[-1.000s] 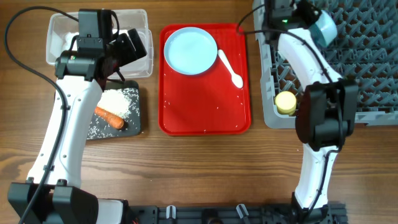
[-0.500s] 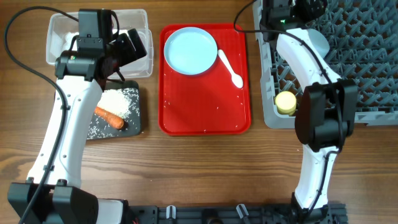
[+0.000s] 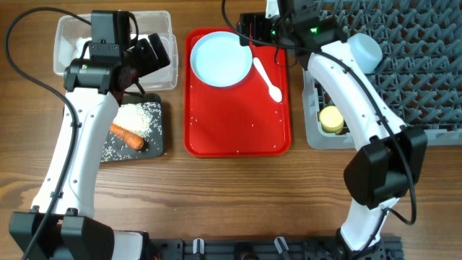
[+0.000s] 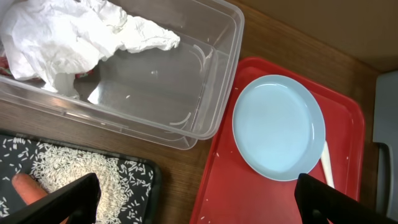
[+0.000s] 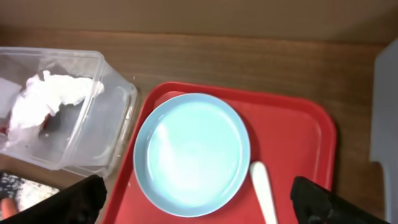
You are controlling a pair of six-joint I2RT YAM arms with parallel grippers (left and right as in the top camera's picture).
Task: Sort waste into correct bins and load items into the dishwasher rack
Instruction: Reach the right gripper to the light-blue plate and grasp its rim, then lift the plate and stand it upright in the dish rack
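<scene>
The light blue plate [image 3: 221, 59] [image 4: 278, 127] [image 5: 191, 152] lies at the far end of the red tray [image 3: 238, 123], and the white spoon [image 3: 268, 78] [image 5: 264, 193] lies to its right. My right gripper [image 3: 249, 30] [image 5: 199, 208] hangs open above the plate, holding nothing. My left gripper [image 3: 153, 55] [image 4: 199, 208] is open and holds nothing over the near right corner of the clear tub [image 3: 68, 32] [image 4: 205, 81], which holds white napkins [image 4: 68, 37] [image 5: 50, 99]. A light blue bowl [image 3: 361, 50] and a yellow cup [image 3: 331, 119] sit in the grey rack [image 3: 433, 79].
The black tray [image 3: 157, 141] in front of the tub holds rice [image 3: 137, 119] and a carrot piece [image 3: 126, 136]. A few rice grains lie on the red tray. Bare wooden table runs along the near side.
My right gripper opened, left the light blue bowl in the rack and swung left to above the plate. The left arm has not moved.
</scene>
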